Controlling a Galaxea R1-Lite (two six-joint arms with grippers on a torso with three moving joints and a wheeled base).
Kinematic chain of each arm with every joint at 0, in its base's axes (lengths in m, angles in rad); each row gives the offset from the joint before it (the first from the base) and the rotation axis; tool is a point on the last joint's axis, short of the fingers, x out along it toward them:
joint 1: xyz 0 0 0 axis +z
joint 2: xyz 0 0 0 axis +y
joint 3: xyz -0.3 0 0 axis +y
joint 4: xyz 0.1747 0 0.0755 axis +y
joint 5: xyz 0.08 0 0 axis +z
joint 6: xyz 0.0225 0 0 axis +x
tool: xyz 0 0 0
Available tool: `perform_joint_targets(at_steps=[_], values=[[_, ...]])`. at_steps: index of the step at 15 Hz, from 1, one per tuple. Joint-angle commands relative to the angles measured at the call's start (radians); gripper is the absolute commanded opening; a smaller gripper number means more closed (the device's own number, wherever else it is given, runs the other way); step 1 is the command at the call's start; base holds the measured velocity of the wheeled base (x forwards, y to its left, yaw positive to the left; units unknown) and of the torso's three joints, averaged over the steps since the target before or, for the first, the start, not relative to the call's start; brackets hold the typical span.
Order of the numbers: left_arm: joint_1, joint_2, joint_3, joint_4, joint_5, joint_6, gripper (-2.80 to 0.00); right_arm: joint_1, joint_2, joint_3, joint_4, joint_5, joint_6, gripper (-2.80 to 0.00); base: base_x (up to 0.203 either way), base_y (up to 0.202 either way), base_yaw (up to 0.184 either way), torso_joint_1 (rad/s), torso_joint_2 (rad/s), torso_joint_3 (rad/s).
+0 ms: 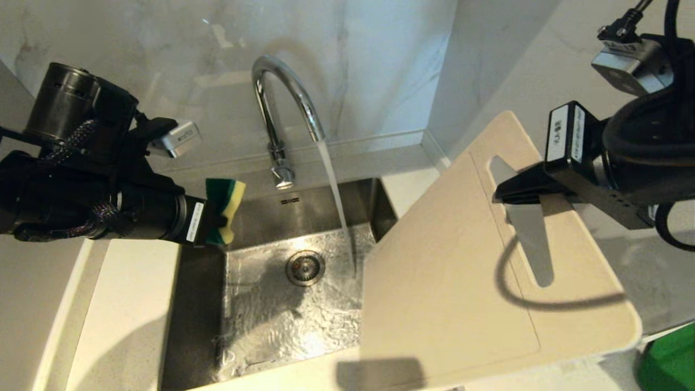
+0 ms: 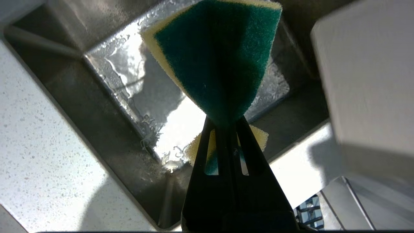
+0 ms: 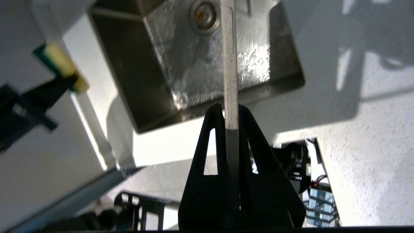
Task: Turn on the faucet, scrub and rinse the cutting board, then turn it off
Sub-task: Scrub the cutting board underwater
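Observation:
The chrome faucet [image 1: 282, 103] arches over the steel sink [image 1: 255, 222] and pours a stream of water [image 1: 335, 195] into the basin. My right gripper [image 1: 502, 191] [image 3: 230, 110] is shut on the cream cutting board [image 1: 461, 260] [image 3: 229, 48] by its slot-handle end and holds it tilted above the sink's right side, beside the stream. My left gripper [image 1: 217, 220] [image 2: 225, 121] is shut on a green-and-yellow sponge [image 1: 227, 203] [image 2: 216, 55], held above the sink's left rim, apart from the board.
White speckled counter [image 1: 130, 304] borders the sink on the left and front. A marble wall [image 1: 353, 49] rises behind the faucet. The round drain [image 1: 305, 267] sits mid-basin, whose floor is wet. A green object [image 1: 670, 361] lies at the lower right corner.

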Motion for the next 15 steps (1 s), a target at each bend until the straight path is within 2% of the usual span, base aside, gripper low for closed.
perform_joint_targets(at_steps=[1,3,7,10,13,15], values=[[-0.001,-0.021,0.002,0.003,0.003,-0.020,-2.80,0.001,0.087,-0.083,-0.001,-0.001,0.030,-2.80,0.000,0.000,0.000,0.000,0.00,0.000],[0.000,-0.033,-0.007,0.028,0.003,-0.026,-2.80,0.001,0.161,-0.168,-0.002,-0.004,0.064,-2.80,0.000,0.000,0.000,0.000,0.00,0.000],[0.001,-0.072,-0.014,0.067,0.005,-0.065,-2.80,0.000,0.289,-0.273,-0.008,-0.010,0.074,-2.80,0.000,0.000,0.000,0.000,0.00,0.000],[0.001,-0.099,-0.005,0.074,0.004,-0.081,-2.80,-0.002,0.370,-0.294,-0.065,-0.028,0.074,-2.80,0.000,0.000,0.000,0.000,0.00,0.000],[0.001,-0.107,-0.011,0.074,0.004,-0.081,-2.80,-0.003,0.473,-0.296,-0.165,-0.094,0.073,-2.80,0.000,0.000,0.000,0.000,0.00,0.000],[0.001,-0.121,0.005,0.074,0.004,-0.081,-2.80,-0.003,0.505,-0.296,-0.222,-0.096,0.078,-2.80,0.000,0.000,0.000,0.000,0.00,0.000]])
